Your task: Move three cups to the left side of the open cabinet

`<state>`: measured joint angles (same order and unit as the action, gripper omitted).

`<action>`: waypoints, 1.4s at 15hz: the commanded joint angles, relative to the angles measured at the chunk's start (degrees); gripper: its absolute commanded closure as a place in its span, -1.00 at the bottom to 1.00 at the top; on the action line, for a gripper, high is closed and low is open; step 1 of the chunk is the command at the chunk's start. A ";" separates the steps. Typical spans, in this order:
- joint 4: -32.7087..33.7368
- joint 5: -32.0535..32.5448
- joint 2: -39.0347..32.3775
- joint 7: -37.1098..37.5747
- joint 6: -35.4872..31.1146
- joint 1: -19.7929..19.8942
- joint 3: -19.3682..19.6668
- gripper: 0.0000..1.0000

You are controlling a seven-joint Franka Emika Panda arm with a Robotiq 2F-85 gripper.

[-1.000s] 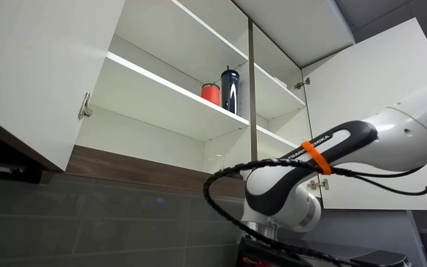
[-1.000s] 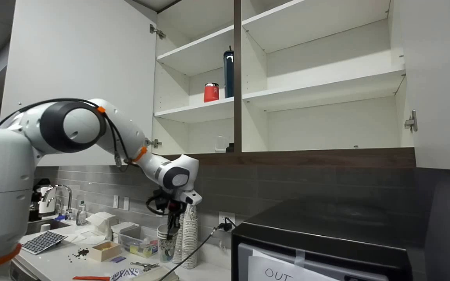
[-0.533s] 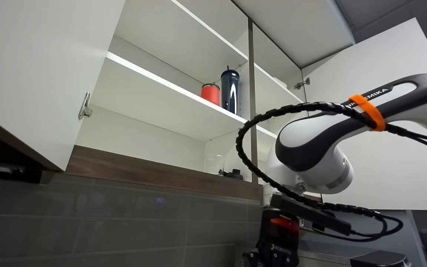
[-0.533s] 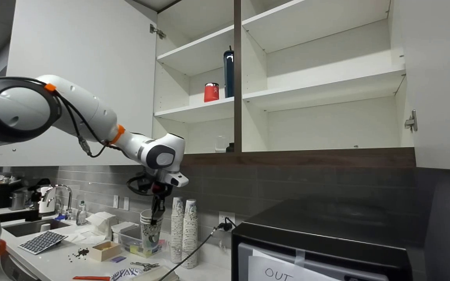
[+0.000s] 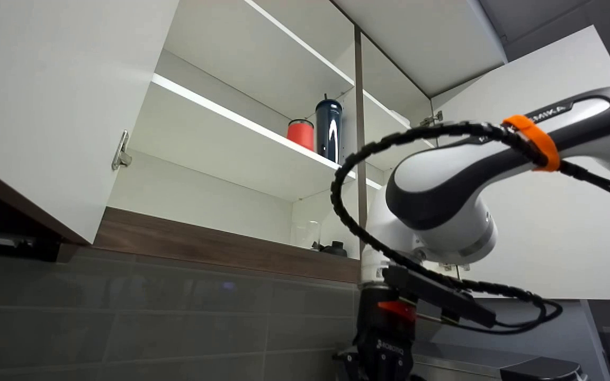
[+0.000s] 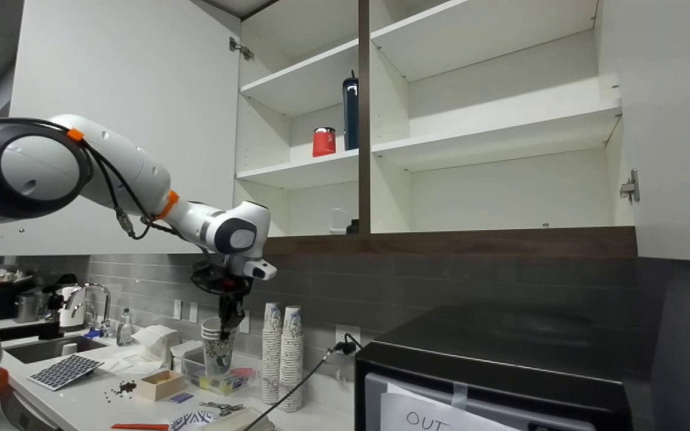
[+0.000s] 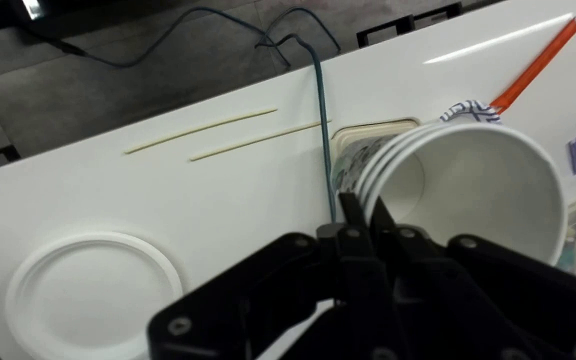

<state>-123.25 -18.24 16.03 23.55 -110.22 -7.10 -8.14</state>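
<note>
My gripper (image 7: 363,201) is shut on the rims of a nested stack of large patterned paper cups (image 7: 478,185), with one finger inside and one outside. Three white rims show in the wrist view. The cups (image 6: 218,354) hang below the gripper (image 6: 225,334), above the counter, in an exterior view. In the wrist view they are tilted, mouth toward the camera. The open white cabinet (image 6: 501,140) is above and to the right of the gripper there. It also shows in an exterior view (image 5: 220,132), where the fingertips and cups are below the frame.
A red tumbler (image 6: 324,142) and dark blue tumbler (image 6: 351,117) stand on the middle shelf. A clear glass (image 5: 305,234) stands on the bottom shelf. Tall paper-cup stacks (image 6: 291,362) and a black appliance (image 6: 489,353) are right of the gripper. A plate (image 7: 93,295) lies below.
The arm has pulled back and risen, carrying the cups up and to the left, away from the tall stacks. In the last half second it kept moving. The gripper stayed shut.
</note>
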 commanded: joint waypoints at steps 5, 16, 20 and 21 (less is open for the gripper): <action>23.29 9.57 -2.78 -4.54 16.96 -3.03 -6.36 0.97; 42.20 19.27 -10.73 -7.13 15.86 -4.03 -8.47 0.89; 47.38 16.05 -12.28 -8.50 16.86 -4.76 -8.55 0.97; 49.72 16.45 -12.87 -7.73 17.22 -5.03 -8.85 0.97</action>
<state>-79.43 0.20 4.36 16.06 -94.65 -10.54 -17.37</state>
